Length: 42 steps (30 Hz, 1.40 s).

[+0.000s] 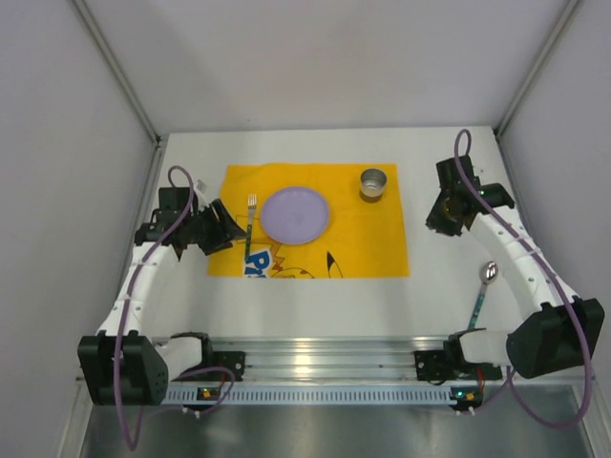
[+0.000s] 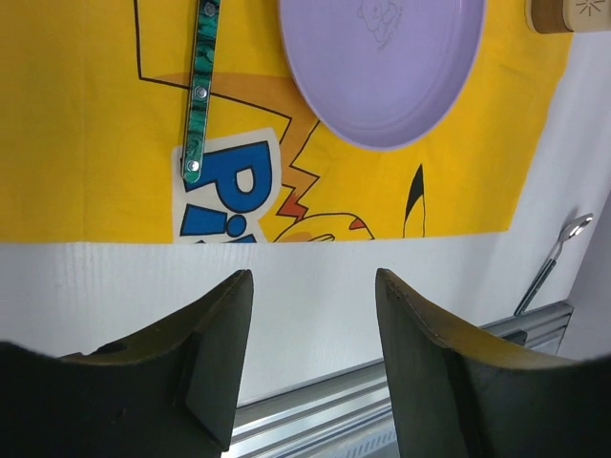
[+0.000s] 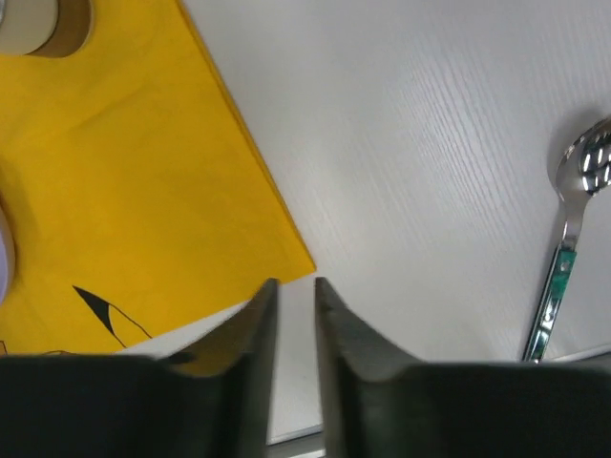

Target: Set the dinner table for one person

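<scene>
The white dinner table (image 1: 315, 305) carries a yellow printed mat (image 1: 368, 243). On the mat lie a purple plate (image 1: 296, 213), a fork (image 1: 250, 224) with a green handle left of the plate, and a metal cup (image 1: 373, 183) at the far right. A spoon (image 1: 485, 291) lies on the bare table right of the mat. My left gripper (image 1: 221, 229) hovers just left of the fork, open and empty; its view shows the fork handle (image 2: 198, 91) and plate (image 2: 382, 67). My right gripper (image 1: 441, 215) is beyond the mat's right edge, partly open and empty, with the spoon (image 3: 563, 248) to its side.
Grey walls enclose the table on three sides. An aluminium rail (image 1: 325, 358) with the arm bases runs along the near edge. The mat's near right corner (image 3: 301, 258) lies just ahead of my right fingers.
</scene>
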Motion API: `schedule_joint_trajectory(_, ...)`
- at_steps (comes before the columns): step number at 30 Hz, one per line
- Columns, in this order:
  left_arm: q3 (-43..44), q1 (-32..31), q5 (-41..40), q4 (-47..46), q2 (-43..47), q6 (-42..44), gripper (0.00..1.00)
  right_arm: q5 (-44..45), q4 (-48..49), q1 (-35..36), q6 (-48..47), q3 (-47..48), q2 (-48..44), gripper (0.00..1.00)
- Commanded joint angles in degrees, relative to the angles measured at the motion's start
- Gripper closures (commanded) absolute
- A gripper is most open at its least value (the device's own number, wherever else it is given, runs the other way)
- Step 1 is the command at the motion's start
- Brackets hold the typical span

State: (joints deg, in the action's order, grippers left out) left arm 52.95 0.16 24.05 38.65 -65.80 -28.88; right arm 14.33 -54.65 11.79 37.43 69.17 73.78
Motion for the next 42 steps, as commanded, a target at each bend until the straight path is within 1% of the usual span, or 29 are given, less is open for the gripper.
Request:
schedule_joint_trajectory(1, 0.8, 0.1, -1.5, 1.0, 3.7, -1.0, 0.41, 1.8, -5.3, -0.2, 1.9, -0.2, -1.3, 0.78)
schedule_joint_trajectory(2, 0.1, 0.1, -1.7, 1.1, 4.2, -1.1, 0.40, 1.9, -4.9, -1.6, 0.7, -1.9, -2.1, 0.41)
schedule_joint_trajectory(3, -0.5, 0.0, -1.8, 1.0, 4.7, -1.3, 0.40, 1.6, -4.3, -5.5, -0.1, -5.2, -3.1, 0.14)
schedule_joint_trajectory(4, -1.1, 0.0, -1.6, 0.9, 5.9, -2.0, 0.40, 1.3, -3.0, -8.0, -1.0, -6.9, -3.3, 0.01)
schedule_joint_trajectory(5, -2.1, 0.1, -1.2, 0.9, 6.4, -2.3, 0.40, 0.9, -2.4, -10.5, -3.6, -8.3, -3.1, 0.00)
schedule_joint_trajectory(6, -2.5, 0.0, -1.1, 1.0, 6.8, -2.6, 0.40, 1.1, -1.9, -16.3, -4.5, -9.8, -2.8, 0.00)
schedule_joint_trajectory(8, -3.3, 0.1, -0.6, 1.9, 7.7, -3.4, 0.40, 1.0, -0.1, -21.3, -7.3, -13.5, -0.8, 0.00)
schedule_joint_trajectory(9, -3.4, 0.0, -0.3, 2.3, 8.0, -3.5, 0.40, 0.5, 0.6, -25.3, -8.1, -14.7, 0.6, 0.00)
schedule_joint_trajectory(11, -3.5, -1.0, -0.4, 3.6, 8.1, -3.7, 0.40, -0.1, 3.8, -28.2, -9.6, -17.7, 2.2, 0.00)
schedule_joint_trajectory(17, -2.1, -1.7, -0.1, 4.1, 6.9, -4.4, 0.40, -1.1, 8.6, -36.1, -11.1, -18.1, 11.6, 0.00)
schedule_joint_trajectory(18, -1.5, -1.7, -0.1, 4.3, 6.7, -4.5, 0.40, -3.1, 9.3, -38.1, -11.1, -18.6, 13.9, 0.00)
schedule_joint_trajectory(19, -1.0, -1.7, -0.6, 4.6, 6.7, -4.4, 0.40, -4.2, 10.9, -38.6, -10.5, -18.9, 15.0, 0.00)
schedule_joint_trajectory(21, 0.2, -1.7, -1.1, 5.4, 7.0, -4.3, 0.40, -6.2, 13.3, -38.9, -9.9, -19.8, 18.0, 0.04)
schedule_joint_trajectory(22, 0.5, -1.7, -1.6, 5.6, 7.3, -4.2, 0.40, -6.5, 14.0, -38.9, -9.1, -20.1, 18.9, 0.09)
schedule_joint_trajectory(23, 0.7, -1.7, -2.0, 5.9, 7.5, -4.1, 0.40, -6.9, 14.6, -38.9, -8.6, -20.5, 20.0, 0.17)
schedule_joint_trajectory(24, 0.6, -1.7, -2.2, 6.2, 8.0, -4.2, 0.40, -8.2, 16.1, -38.9, -8.3, -21.4, 21.5, 0.24)
schedule_joint_trajectory(25, 0.4, -1.7, -2.7, 6.3, 8.7, -4.4, 0.40, -8.7, 16.7, -38.9, -7.5, -21.8, 22.2, 0.31)
schedule_joint_trajectory(26, -0.3, -1.7, -2.9, 6.3, 9.1, -4.6, 0.40, -9.4, 17.5, -38.9, -7.4, -22.1, 22.7, 0.48)
schedule_joint_trajectory(27, -0.7, -1.7, -3.0, 6.3, 9.6, -4.9, 0.40, -9.4, 18.0, -38.7, -7.2, -22.4, 23.5, 0.55)
schedule_joint_trajectory(28, -1.2, -1.7, -3.1, 6.3, 10.9, -5.4, 0.40, -9.0, 18.3, -38.3, -7.2, -22.2, 23.4, 0.64)
schedule_joint_trajectory(29, -2.1, -1.7, -3.4, 6.2, 11.4, -5.7, 0.40, -8.5, 18.6, -37.5, -7.5, -22.2, 23.3, 0.78)
schedule_joint_trajectory(32, -4.2, -1.7, -3.8, 5.7, 13.3, -6.5, 0.40, -7.4, 18.8, -36.9, -8.3, -21.4, 23.7, 1.00)
schedule_joint_trajectory(35, -5.7, -1.7, -3.9, 5.2, 14.1, -7.3, 0.40, -7.5, 18.4, -36.2, -8.8, -20.7, 23.8, 1.00)
schedule_joint_trajectory(37, -6.2, -1.7, -3.9, 4.9, 14.4, -7.8, 0.40, -8.2, 17.6, -35.4, -8.4, -19.8, 21.7, 1.00)
schedule_joint_trajectory(40, -5.8, -1.7, -4.1, 4.3, 14.5, -8.0, 0.40, -8.3, 14.5, -31.8, -6.9, -16.0, 16.6, 1.00)
schedule_joint_trajectory(41, -5.5, -1.7, -4.3, 4.2, 14.4, -8.1, 0.40, -8.3, 13.4, -29.1, -6.6, -14.5, 15.2, 1.00)
schedule_joint_trajectory(42, -5.2, -1.7, -4.4, 4.0, 14.2, -7.9, 0.40, -8.6, 11.0, -27.5, -6.0, -11.0, 12.6, 1.00)
